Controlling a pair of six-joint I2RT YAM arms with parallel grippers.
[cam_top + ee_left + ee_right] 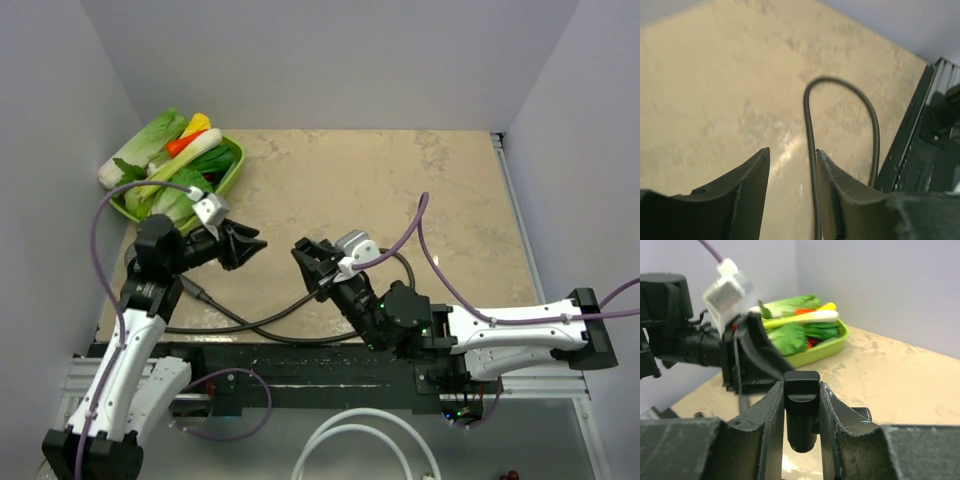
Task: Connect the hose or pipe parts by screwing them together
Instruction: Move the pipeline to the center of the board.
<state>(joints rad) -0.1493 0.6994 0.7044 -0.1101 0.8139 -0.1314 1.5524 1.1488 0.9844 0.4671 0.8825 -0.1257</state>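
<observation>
At the far left corner of the beige table (400, 180), a lime-green tray (236, 165) is holding leafy greens (160, 140) along with an orange, a yellow and a white vegetable. Just in front of it the left arm is bending in toward the centre. The left gripper (258, 243) is pointing to the right, hanging above the table with its jaws standing narrowly apart. In the left wrist view nothing is being clamped between them (792, 151). The dark-brown hose (810, 150) is passing up through that gap below, close along the inner face of one finger (837, 195). It is then looping over and running back down toward the black rail. From above, the hose (255, 325) is lying on the table near the front edge, sweeping from beneath the left arm across to the middle and disappearing under the right arm. Whether either of its ends is joined to anything cannot be told. Just to the right of the left gripper, and facing it across a small space, the right gripper (312, 250) is squeezing the small black fitting (801, 390) between its two fingers. The fitting's rounded head is sticking up above the fingertips, and a threaded stub is showing beside one finger. In the right wrist view the left gripper (752, 360) is sitting directly behind the fitting, with the tray (825, 347) beyond it. Purple cables (420, 225) are arcing over both arms, and a thick white tube (350, 440) is looping at the bottom edge.
</observation>
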